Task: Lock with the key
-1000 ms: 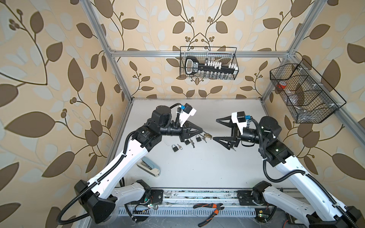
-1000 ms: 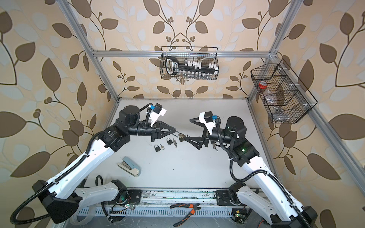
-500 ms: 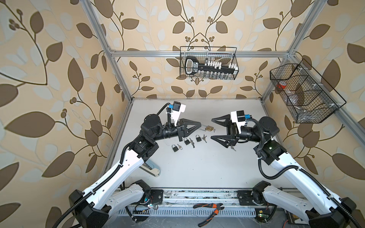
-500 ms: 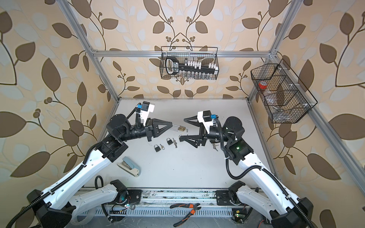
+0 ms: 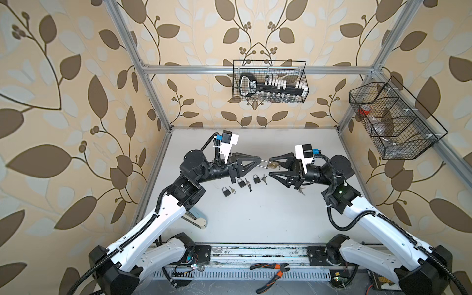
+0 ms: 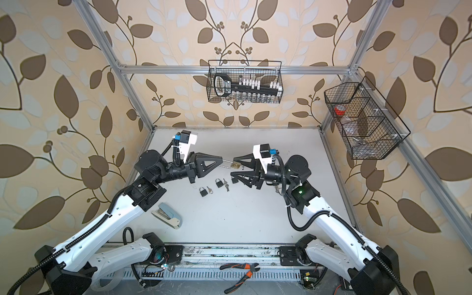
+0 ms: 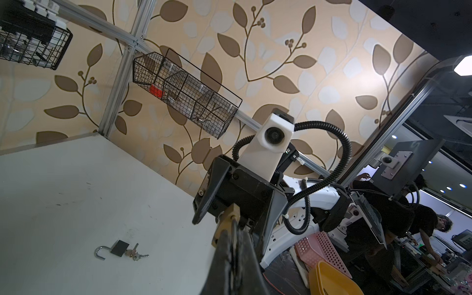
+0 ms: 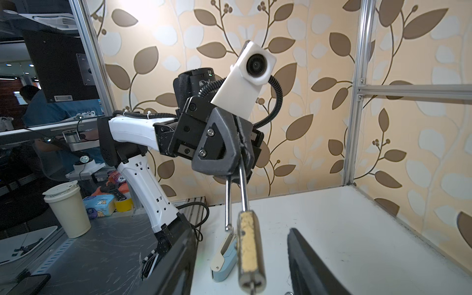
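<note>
The left pincer (image 5: 260,161) is clamping tight on the steel shackle (image 8: 244,189) of the brass padlock (image 5: 272,165), holding it in the air high above the row of black padlocks (image 5: 240,183) on the table (image 5: 255,217). The right pincer (image 5: 271,166) is standing half open, its fingers (image 8: 304,270) bracketing the padlock's body without touching it.

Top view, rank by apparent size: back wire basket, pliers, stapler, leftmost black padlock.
1. back wire basket, by far the largest.
2-3. pliers and stapler: too close to rank. The pliers look longer, the stapler bulkier.
4. leftmost black padlock, the smallest.
</note>
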